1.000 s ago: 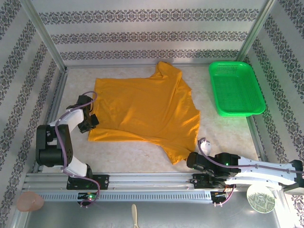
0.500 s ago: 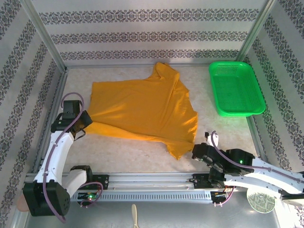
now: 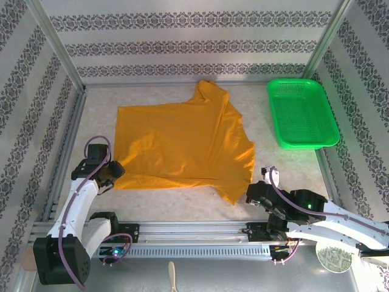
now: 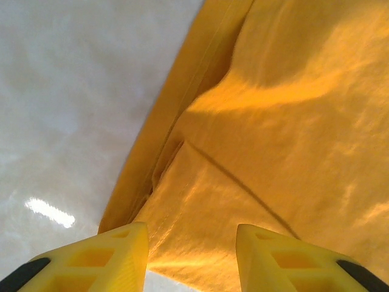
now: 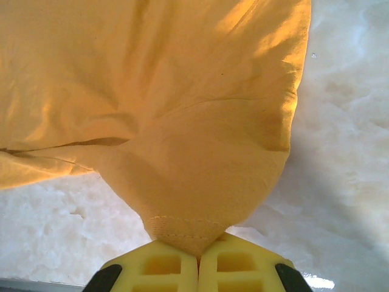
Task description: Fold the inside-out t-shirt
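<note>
While the right gripper [image 5: 197,258] is clamped on the sleeve hem [image 5: 182,228] at 5 o'clock of the mustard-orange t-shirt [image 3: 182,143], which lies spread on the table [image 3: 182,201], the left gripper [image 4: 191,255] stands with fingers apart at its 8 o'clock corner. A one-sided pull could drag or bunch the cloth. Whether the left fingers touch fabric cannot be told, and the shirt's underside is hidden.

Green plastic basket [image 3: 307,145], mesh-walled, sits at far right of desk [image 3: 182,198], upright, nothing visible in it. Desk surface pale, marbled. Patterned striped wallpaper [image 3: 182,48] on three sides. Aluminium rail [image 3: 188,234] along near edge. Below rail: pinkish round object [image 3: 37,258], pale stick [image 3: 172,277], greenish disc [image 3: 333,254].
</note>
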Tool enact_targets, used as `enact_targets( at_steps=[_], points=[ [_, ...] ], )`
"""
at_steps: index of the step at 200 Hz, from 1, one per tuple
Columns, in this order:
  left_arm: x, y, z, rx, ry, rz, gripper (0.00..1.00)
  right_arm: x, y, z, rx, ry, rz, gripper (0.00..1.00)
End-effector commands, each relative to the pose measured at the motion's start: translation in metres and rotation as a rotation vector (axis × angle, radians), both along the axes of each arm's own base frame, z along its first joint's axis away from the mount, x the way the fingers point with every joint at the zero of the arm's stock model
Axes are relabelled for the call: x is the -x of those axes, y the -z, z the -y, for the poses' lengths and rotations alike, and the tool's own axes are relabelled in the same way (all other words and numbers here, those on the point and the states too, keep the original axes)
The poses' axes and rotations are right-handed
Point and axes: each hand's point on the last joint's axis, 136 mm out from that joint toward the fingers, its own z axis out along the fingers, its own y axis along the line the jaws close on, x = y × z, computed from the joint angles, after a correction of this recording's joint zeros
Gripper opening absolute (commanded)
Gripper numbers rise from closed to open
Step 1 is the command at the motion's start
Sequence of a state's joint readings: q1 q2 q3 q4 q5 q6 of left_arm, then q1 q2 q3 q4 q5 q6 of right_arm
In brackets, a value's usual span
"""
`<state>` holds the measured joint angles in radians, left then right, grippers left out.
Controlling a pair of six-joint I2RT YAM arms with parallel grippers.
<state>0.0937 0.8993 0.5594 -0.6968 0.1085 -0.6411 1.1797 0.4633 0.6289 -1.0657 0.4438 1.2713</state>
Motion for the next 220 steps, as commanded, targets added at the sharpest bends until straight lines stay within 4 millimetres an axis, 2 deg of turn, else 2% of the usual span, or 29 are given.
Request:
enact_targets(
  at_steps=[1, 33, 79, 119, 149, 183, 220],
  points=[
    [0.012, 0.011, 0.001, 0.049, -0.094, -0.014, 0.42, 0.000, 0.005, 0.007, 0.018, 0.008, 0.004, 0.00],
    [0.020, 0.025, -0.008, 0.012, -0.145, -0.050, 0.42, 0.000, 0.007, 0.009, 0.022, 0.012, 0.005, 0.00],
    [0.005, 0.017, -0.026, -0.094, -0.140, -0.046, 0.45, 0.000, 0.008, 0.009, 0.026, 0.014, 0.003, 0.00],
    [-0.016, 0.025, -0.022, -0.086, -0.055, -0.089, 0.51, 0.000, 0.010, 0.010, 0.019, 0.020, 0.003, 0.00],
    [-0.019, 0.036, -0.016, -0.057, -0.022, -0.122, 0.49, 0.000, 0.011, 0.011, 0.015, 0.026, 0.004, 0.00],
    [-0.016, 0.041, -0.013, -0.042, -0.022, -0.116, 0.36, 0.000, 0.012, 0.012, 0.011, 0.029, 0.004, 0.00],
    [-0.016, 0.036, -0.013, -0.046, -0.024, -0.106, 0.19, 0.000, 0.013, 0.011, 0.009, 0.026, 0.002, 0.00]
  ],
)
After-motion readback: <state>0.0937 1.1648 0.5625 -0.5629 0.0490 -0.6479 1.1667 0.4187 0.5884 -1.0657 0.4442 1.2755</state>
